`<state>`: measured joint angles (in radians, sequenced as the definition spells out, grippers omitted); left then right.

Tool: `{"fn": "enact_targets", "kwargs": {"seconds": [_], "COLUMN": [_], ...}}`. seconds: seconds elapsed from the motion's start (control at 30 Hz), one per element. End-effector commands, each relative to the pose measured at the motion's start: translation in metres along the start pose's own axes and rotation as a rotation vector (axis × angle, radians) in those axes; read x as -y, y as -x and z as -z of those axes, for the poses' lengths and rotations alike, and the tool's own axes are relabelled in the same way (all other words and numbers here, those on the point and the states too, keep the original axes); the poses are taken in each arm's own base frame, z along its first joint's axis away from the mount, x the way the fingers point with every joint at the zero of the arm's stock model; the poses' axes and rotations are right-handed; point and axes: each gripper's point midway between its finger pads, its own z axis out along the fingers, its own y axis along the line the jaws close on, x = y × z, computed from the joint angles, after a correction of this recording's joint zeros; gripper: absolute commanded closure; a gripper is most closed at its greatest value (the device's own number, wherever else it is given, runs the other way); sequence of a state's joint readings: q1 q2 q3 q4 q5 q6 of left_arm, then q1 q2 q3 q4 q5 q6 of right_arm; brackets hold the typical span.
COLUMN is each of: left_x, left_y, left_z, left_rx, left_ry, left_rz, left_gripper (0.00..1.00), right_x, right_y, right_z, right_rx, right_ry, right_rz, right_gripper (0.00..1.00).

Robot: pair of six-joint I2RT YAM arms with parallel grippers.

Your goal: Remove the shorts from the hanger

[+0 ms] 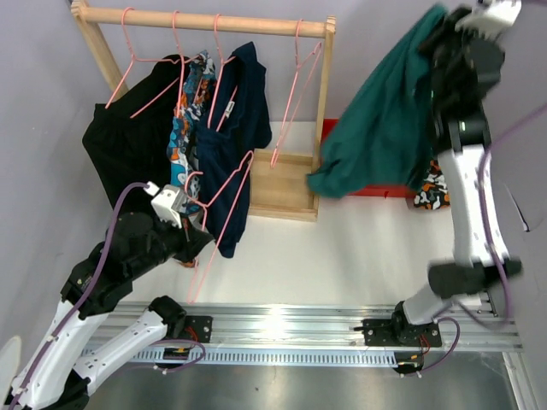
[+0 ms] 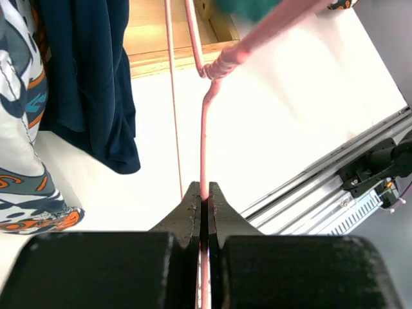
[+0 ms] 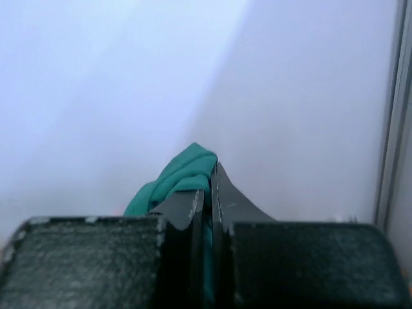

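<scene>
My right gripper [image 1: 446, 34] is raised at the far right and shut on the teal green shorts [image 1: 385, 120], which hang free below it. In the right wrist view a fold of teal shorts [image 3: 183, 174] is pinched in the right gripper [image 3: 211, 177]. My left gripper [image 1: 201, 242] is shut on the wire of an empty pink hanger [image 1: 231, 201] tilted below the rack. That hanger [image 2: 205, 129] runs straight into the shut left gripper [image 2: 203, 193]. Black shorts [image 1: 128, 141], blue-orange-white patterned shorts [image 1: 186, 128] and navy shorts [image 1: 235, 145] hang on the rack.
The wooden rack [image 1: 205, 19] stands at the back left with its base [image 1: 282, 192] on the white table. Another bare pink hanger [image 1: 295, 94] hangs at its right end. A red bin [image 1: 376, 190] behind the teal shorts has black-orange-white patterned shorts [image 1: 432, 192] on it.
</scene>
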<state>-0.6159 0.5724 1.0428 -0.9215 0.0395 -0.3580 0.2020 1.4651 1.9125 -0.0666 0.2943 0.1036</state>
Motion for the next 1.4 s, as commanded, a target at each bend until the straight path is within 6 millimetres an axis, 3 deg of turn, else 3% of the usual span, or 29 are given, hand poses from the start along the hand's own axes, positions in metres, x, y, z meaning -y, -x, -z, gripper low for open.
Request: {"fn": "enact_targets", "kwargs": {"seconds": [0.0, 0.03, 0.13, 0.17, 0.2, 0.23, 0.3, 0.33, 0.37, 0.4, 0.47, 0.5, 0.57, 0.6, 0.67, 0.7, 0.73, 0.77, 0.83, 0.87, 0.93, 0.97, 1.0, 1.07, 1.1, 1.17, 1.23, 1.37], "left_x": [0.011, 0.011, 0.01, 0.009, 0.009, 0.009, 0.014, 0.013, 0.017, 0.021, 0.026, 0.035, 0.033, 0.039, 0.037, 0.041, 0.044, 0.045, 0.048, 0.05, 0.05, 0.06, 0.057, 0.067, 0.062, 0.066, 0.065, 0.063], "left_y": [0.014, 0.016, 0.021, 0.025, 0.029, 0.031, 0.049, 0.051, 0.062, 0.074, 0.09, 0.114, 0.125, 0.154, 0.162, 0.178, 0.195, 0.202, 0.223, 0.232, 0.24, 0.267, 0.263, 0.289, 0.283, 0.303, 0.312, 0.318], "left_z": [0.004, 0.004, 0.003, 0.003, -0.002, -0.006, -0.007, -0.018, -0.02, -0.021, -0.034, -0.029, -0.048, -0.039, -0.065, -0.065, -0.064, -0.082, -0.092, -0.11, -0.13, -0.12, -0.148, -0.148, -0.174, -0.173, -0.186, -0.206], "left_rx": [0.045, 0.05, 0.062, 0.07, 0.064, 0.059, 0.087, 0.06, 0.078, 0.094, 0.086, 0.134, 0.114, 0.177, 0.137, 0.164, 0.192, 0.173, 0.195, 0.188, 0.179, 0.248, 0.209, 0.271, 0.235, 0.297, 0.337, 0.357], "left_ry": [-0.042, -0.037, -0.024, -0.014, -0.006, -0.001, -0.003, 0.011, 0.004, -0.001, 0.003, -0.014, 0.015, 0.02, 0.051, 0.053, 0.058, 0.071, 0.08, 0.088, 0.102, 0.088, 0.101, 0.084, 0.103, 0.097, 0.09, 0.078], "left_rz": [0.027, 0.032, 0.035, 0.036, 0.034, 0.027, 0.016, 0.003, -0.004, -0.012, -0.033, -0.04, -0.065, -0.086, -0.105, -0.117, -0.132, -0.141, -0.159, -0.163, -0.166, -0.161, -0.16, -0.15, -0.145, -0.127, -0.105, -0.073], "left_gripper": [1.0, 1.0, 1.0, 1.0, 1.0, 1.0, 1.0, 1.0, 1.0, 1.0, 1.0, 1.0, 1.0, 1.0, 1.0, 1.0, 1.0, 1.0, 1.0, 1.0, 1.0, 1.0, 1.0, 1.0, 1.0, 1.0, 1.0, 1.0], "right_x": [0.007, 0.007, 0.024, 0.038, 0.042, 0.049, 0.062, 0.069, 0.075, 0.066, 0.06, 0.053, 0.046, 0.036, 0.025, 0.027, 0.014, 0.012, 0.012, 0.014, 0.018, 0.02, 0.021, 0.026, 0.025, 0.028, 0.028, 0.027], "right_y": [-0.026, -0.045, -0.088, -0.136, -0.161, -0.198, -0.251, -0.26, -0.282, -0.274, -0.272, -0.264, -0.254, -0.245, -0.236, -0.23, -0.227, -0.227, -0.228, -0.231, -0.229, -0.231, -0.234, -0.236, -0.238, -0.238, -0.239, -0.238], "right_z": [-0.074, -0.101, -0.12, -0.12, -0.119, -0.108, -0.084, -0.075, -0.041, -0.034, -0.001, 0.031, 0.062, 0.093, 0.122, 0.148, 0.165, 0.178, 0.217, 0.231, 0.258, 0.267, 0.276, 0.291, 0.296, 0.303, 0.306, 0.31], "right_rx": [-0.016, -0.027, -0.059, -0.16, -0.224, -0.345, -0.504, -0.519, -0.583, -0.523, -0.491, -0.466, -0.45, -0.45, -0.447, -0.44, -0.449, -0.453, -0.483, -0.502, -0.501, -0.508, -0.521, -0.512, -0.526, -0.533, -0.546, -0.556], "right_ry": [0.001, 0.004, 0.013, -0.014, -0.028, -0.057, -0.16, -0.2, -0.226, -0.204, -0.18, -0.143, -0.124, -0.083, -0.044, -0.03, 0.01, 0.025, 0.066, 0.07, 0.099, 0.104, 0.11, 0.127, 0.145, 0.151, 0.155, 0.167], "right_rz": [0.004, 0.009, -0.054, -0.059, -0.102, -0.106, -0.136, -0.134, -0.131, -0.15, -0.19, -0.207, -0.237, -0.247, -0.242, -0.237, -0.24, -0.242, -0.256, -0.268, -0.302, -0.313, -0.329, -0.35, -0.35, -0.348, -0.34, -0.339], "right_gripper": [1.0, 1.0, 1.0, 0.92, 0.39, 0.17, 0.04, 0.03, 0.02, 0.01, 0.0, 0.0, 0.01, 0.0, 0.01, 0.01, 0.01, 0.01, 0.0, 0.01, 0.01, 0.01, 0.0, 0.01, 0.0, 0.0, 0.01, 0.01]}}
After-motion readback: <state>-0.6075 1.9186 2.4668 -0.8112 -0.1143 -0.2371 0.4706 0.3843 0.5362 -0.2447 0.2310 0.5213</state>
